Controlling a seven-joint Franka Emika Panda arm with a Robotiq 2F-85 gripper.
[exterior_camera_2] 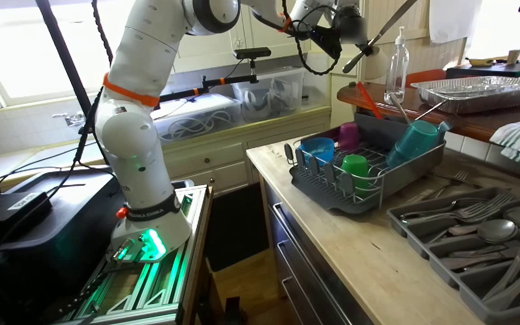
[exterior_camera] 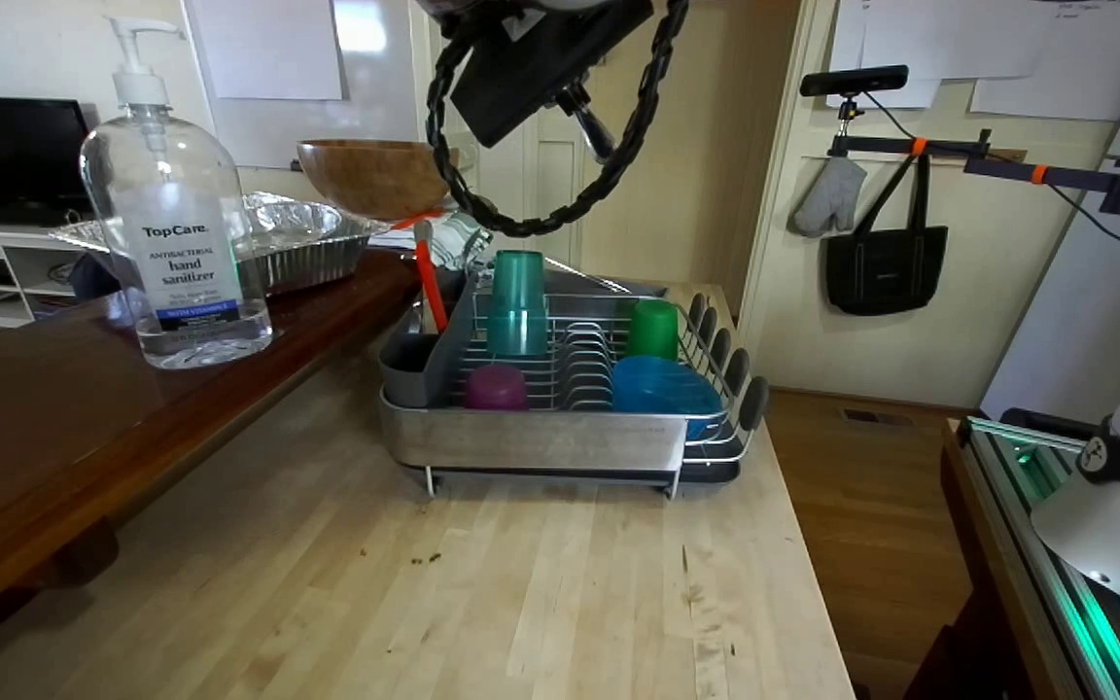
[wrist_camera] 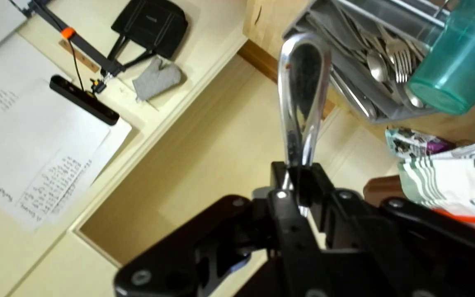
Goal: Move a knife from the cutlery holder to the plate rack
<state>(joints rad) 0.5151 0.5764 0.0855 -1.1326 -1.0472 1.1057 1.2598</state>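
Exterior view, gripped knife (exterior_camera_2: 384, 31), rack edge (exterior_camera_2: 422, 161) below

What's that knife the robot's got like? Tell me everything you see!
The knife looks all metal, silvery and shiny. Its smooth, round-ended handle slants down; its long blade slants up to the picture's top edge in an exterior view, so its tip may be hidden. Black fingers pinch it partway along, in midair, higher than the plate rack.

Silver knife (wrist_camera: 303, 99), tilted midair in the hand (wrist_camera: 299, 177)
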